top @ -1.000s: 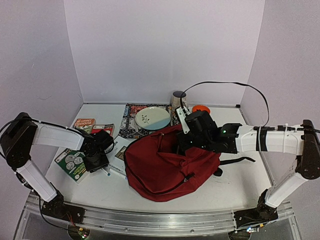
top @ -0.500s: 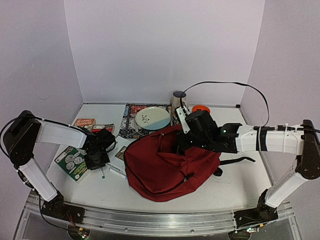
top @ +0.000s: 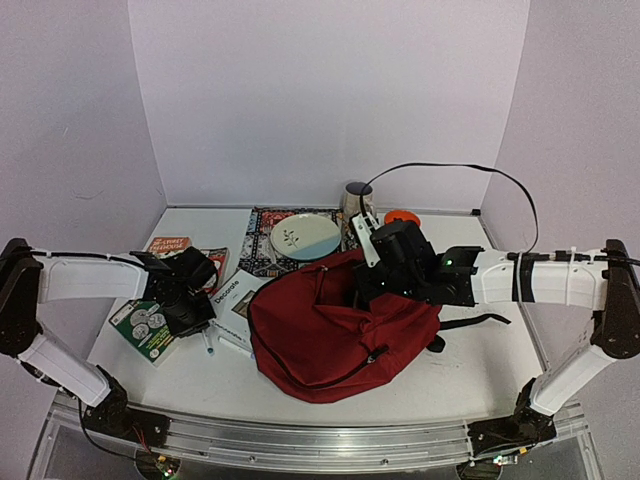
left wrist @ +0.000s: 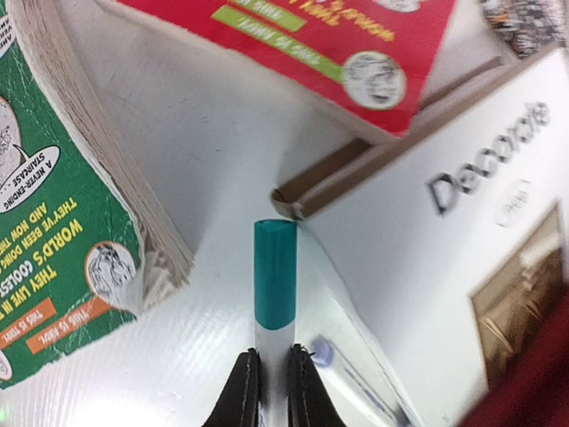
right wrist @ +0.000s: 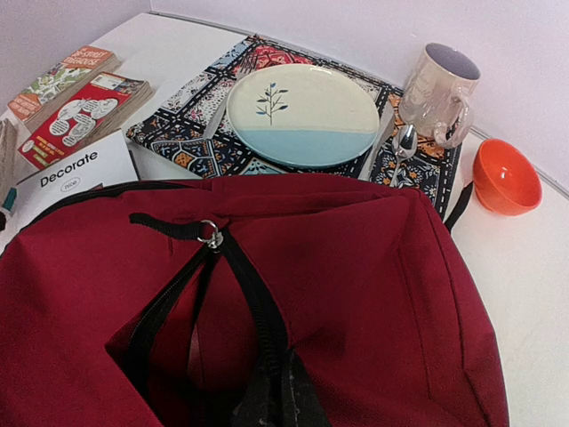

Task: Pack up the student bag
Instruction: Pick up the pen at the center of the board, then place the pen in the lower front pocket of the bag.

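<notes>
The student bag (top: pixel 340 330) is a dark-red backpack lying in the middle of the table, its black zipper (right wrist: pixel 253 302) open. My right gripper (right wrist: pixel 283 396) is shut on the bag's zipper edge at the top opening and holds it up; from above it sits at the bag's far rim (top: pixel 366 288). My left gripper (left wrist: pixel 273 391) is shut on a white marker with a teal cap (left wrist: pixel 274 271), just left of the bag (top: pixel 196 322). The marker points at the corner of a white "Decorate" book (left wrist: pixel 471 222).
A green book (left wrist: pixel 53 222) lies left of the marker and a red book (left wrist: pixel 338 36) beyond it. A second pen (left wrist: pixel 360 369) lies by the white book. Behind the bag are a patterned placemat (right wrist: pixel 178 133), plate (right wrist: pixel 302 116), spoon (right wrist: pixel 402 147), mug (right wrist: pixel 440 93) and orange bowl (right wrist: pixel 505 176).
My left jaws have closed on the teal-capped marker, and the left arm has swung out to the left. The right arm and the bag have not moved.
</notes>
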Available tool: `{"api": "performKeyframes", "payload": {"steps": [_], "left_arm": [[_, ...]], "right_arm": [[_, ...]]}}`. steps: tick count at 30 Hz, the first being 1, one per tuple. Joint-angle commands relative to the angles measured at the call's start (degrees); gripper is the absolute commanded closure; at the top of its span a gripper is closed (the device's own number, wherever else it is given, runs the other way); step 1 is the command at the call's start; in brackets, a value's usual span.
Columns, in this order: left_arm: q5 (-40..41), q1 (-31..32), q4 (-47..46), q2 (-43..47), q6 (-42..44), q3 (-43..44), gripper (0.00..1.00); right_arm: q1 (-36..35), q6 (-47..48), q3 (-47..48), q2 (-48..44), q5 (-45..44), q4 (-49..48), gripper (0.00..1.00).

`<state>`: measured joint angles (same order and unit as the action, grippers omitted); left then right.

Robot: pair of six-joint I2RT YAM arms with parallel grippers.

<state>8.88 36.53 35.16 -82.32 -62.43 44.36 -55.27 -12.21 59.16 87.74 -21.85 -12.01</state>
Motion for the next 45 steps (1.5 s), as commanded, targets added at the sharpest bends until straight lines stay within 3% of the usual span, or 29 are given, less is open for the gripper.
{"api": "performKeyframes", "payload": {"steps": [1,10,25,45], "left_arm": [[-1.2,0.0,0.9,6.2,1.9,0.5,1.00],[-5.3,0.0,-1.7,10.3,6.8,9.1,1.00],[-33.6,1.2,-15.9,1.5,16.7,18.1,1.00],[-42.4,9.9,-21.8,-16.2,18.6,28.7,1.00]], "right_arm": [[0.3,0.4,0.6,-2.3,-0.2,-2.0,1.00],[0.3,0.2,1.5,-1.9,2.1,-1.9,1.00],[0.3,-1.1,3.5,-1.2,5.8,-1.8,1.00],[0.3,-2.5,4.3,-0.7,8.7,-2.0,1.00]]}}
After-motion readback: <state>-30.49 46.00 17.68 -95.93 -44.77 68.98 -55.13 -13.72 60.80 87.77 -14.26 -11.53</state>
